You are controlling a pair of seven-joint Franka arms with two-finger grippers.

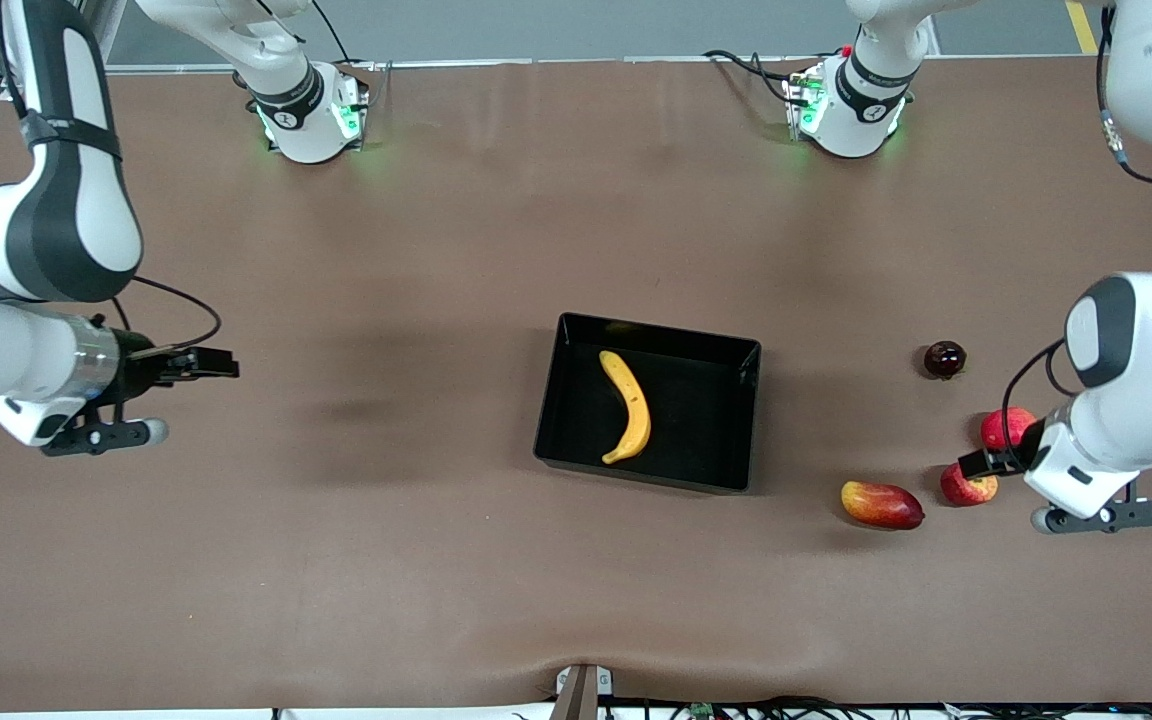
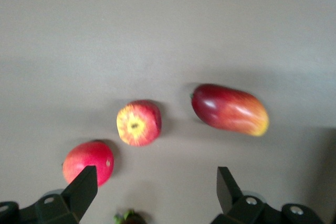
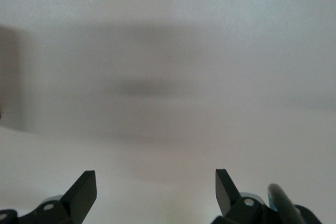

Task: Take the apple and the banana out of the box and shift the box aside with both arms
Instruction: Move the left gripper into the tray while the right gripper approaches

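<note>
With the small red-and-yellow apple (image 1: 968,486) lying on the table outside the shallow black plastic box (image 1: 736,420), the curved yellow banana (image 1: 628,405) is sitting inside, both the left gripper (image 1: 976,466) and right gripper (image 1: 221,362) hanging open and empty, presumably ready for it.

Counted on the table: one black box (image 1: 748,400) in the middle, one banana (image 1: 627,404) inside it. At lower right, four loose fruits: one apple (image 1: 969,487), one mango (image 1: 881,504), one pinkish-red round fruit (image 1: 1000,427), one dark round fruit (image 1: 944,359). Two robot arms.
</note>
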